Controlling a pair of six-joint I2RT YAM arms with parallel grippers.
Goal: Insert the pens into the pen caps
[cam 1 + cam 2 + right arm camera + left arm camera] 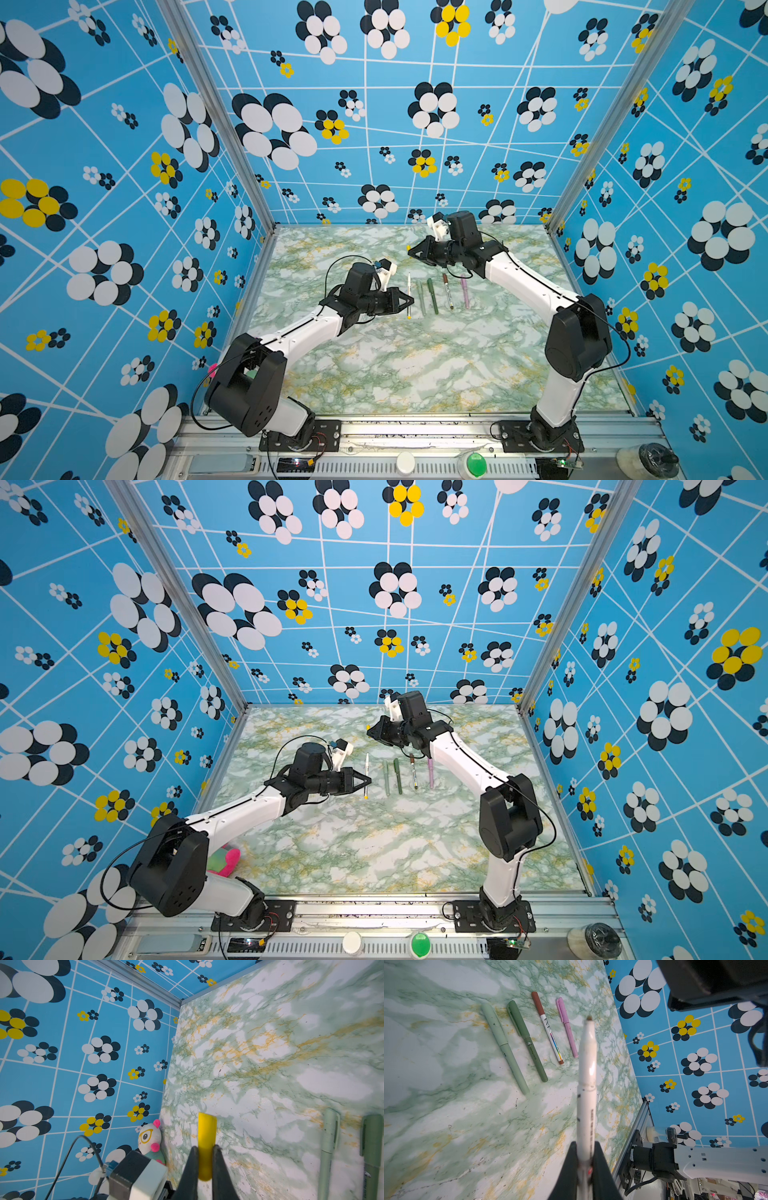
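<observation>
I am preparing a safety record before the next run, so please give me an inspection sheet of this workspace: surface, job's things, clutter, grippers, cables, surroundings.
Surface: marbled green-white table, a few dark specks.
Job's things: pale green pen, dark green pen, brown-capped pen and pink pen lie capped in a row; white pen uncapped, yellow cap apart from it.
Clutter: plush toy against the left wall.
Grippers: left gripper shut on white pen; right gripper shut on yellow cap.
Cables: black cable arcs free by the left wrist.
Surroundings: blue flower-print walls; green button on front rail.
</observation>
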